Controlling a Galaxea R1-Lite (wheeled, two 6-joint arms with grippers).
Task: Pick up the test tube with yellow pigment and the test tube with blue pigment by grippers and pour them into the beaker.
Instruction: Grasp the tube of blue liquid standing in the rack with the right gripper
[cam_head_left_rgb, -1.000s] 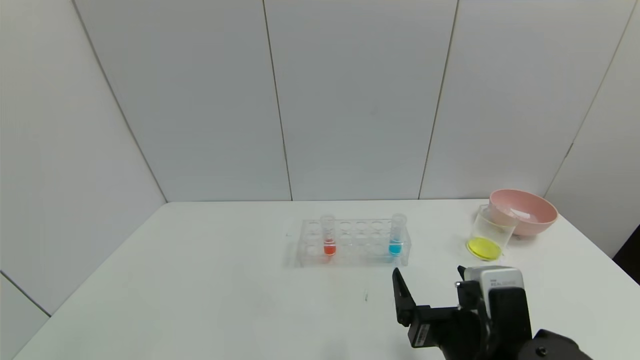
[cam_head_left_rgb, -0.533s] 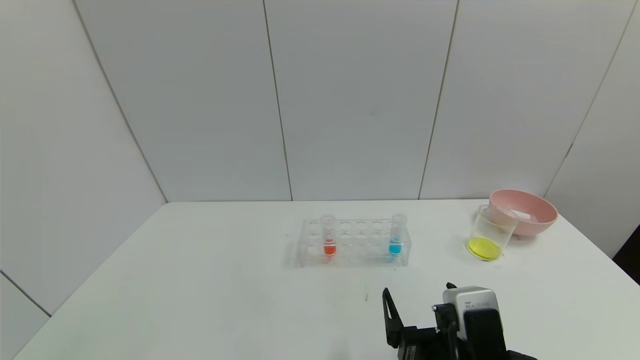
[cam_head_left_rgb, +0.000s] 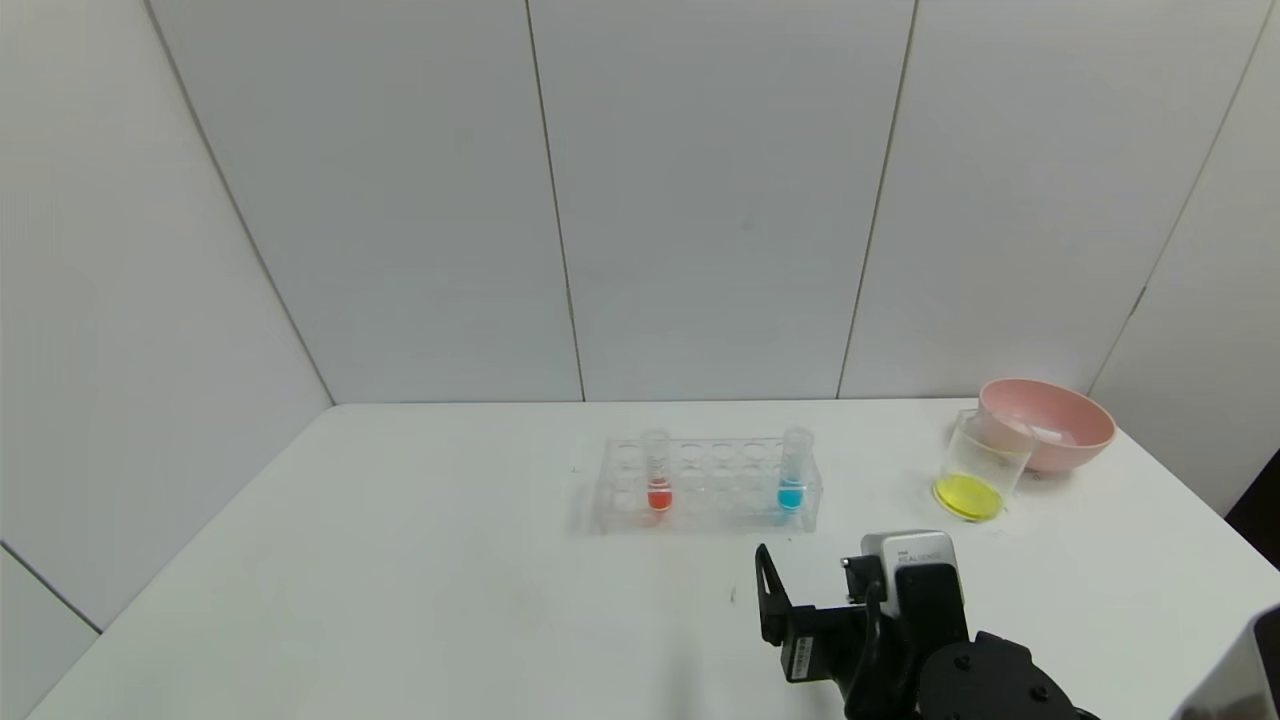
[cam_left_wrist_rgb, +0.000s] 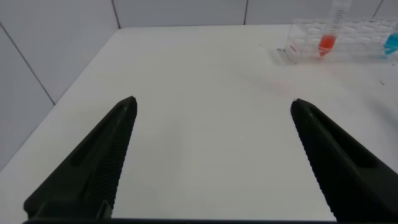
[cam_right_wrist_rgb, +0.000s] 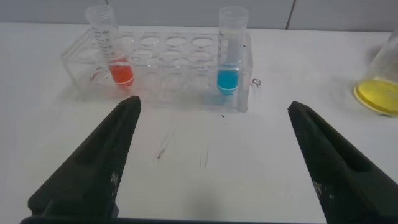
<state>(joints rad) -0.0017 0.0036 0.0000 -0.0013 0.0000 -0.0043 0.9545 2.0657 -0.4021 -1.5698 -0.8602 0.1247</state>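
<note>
Yellow liquid already lies in the beaker (cam_head_left_rgb: 978, 465), which stands touching the pink bowl (cam_head_left_rgb: 1050, 422) at the table's right, so we judge blue is next. We hold our right gripper (cam_head_left_rgb: 800, 590) with fingers spread wide in front of the rack (cam_head_left_rgb: 705, 485), facing the test tube with blue pigment (cam_right_wrist_rgb: 230, 53) (upright in its end hole). Our left gripper (cam_left_wrist_rgb: 211, 155) hangs spread and idle over bare table (cam_head_left_rgb: 400, 560).

Clear rack (cam_head_left_rgb: 705, 487) with one red-filled tube (cam_head_left_rgb: 656, 470) and one blue-filled tube (cam_head_left_rgb: 793, 470); clear beaker (cam_head_left_rgb: 980, 465) with yellow liquid; pink bowl (cam_head_left_rgb: 1050, 425); white table (cam_head_left_rgb: 400, 580); black gripper fingers (cam_right_wrist_rgb: 93, 168).
</note>
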